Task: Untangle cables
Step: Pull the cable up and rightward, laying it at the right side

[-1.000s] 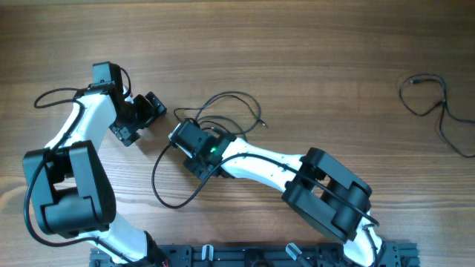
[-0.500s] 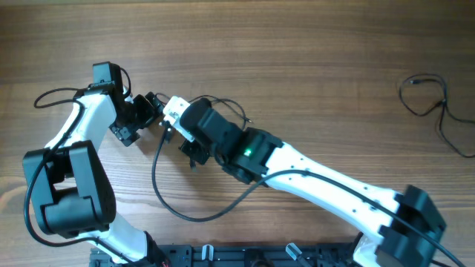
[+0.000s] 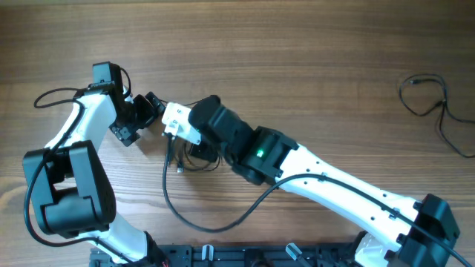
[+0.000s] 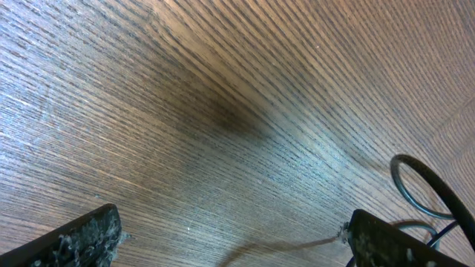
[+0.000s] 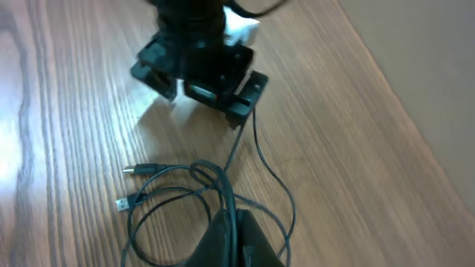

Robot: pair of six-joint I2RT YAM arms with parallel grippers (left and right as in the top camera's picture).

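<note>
My right gripper is shut on a thin black cable and holds it above the table. Tangled loops hang below it, with two silver-tipped USB plugs to the left. In the overhead view the tangle lies under my right wrist. My left gripper is open and empty just left of the tangle. Its fingers show in the left wrist view over bare wood, with a cable loop at the right.
A second loose thin black cable lies at the far right of the wooden table. The right arm's white links stretch diagonally across the front. The left arm stands at the left.
My right arm has stretched out and lifted its gripper well above the table. The cable's loops, earlier spread to the right, are now gathered under my right wrist. The left arm has not moved.
</note>
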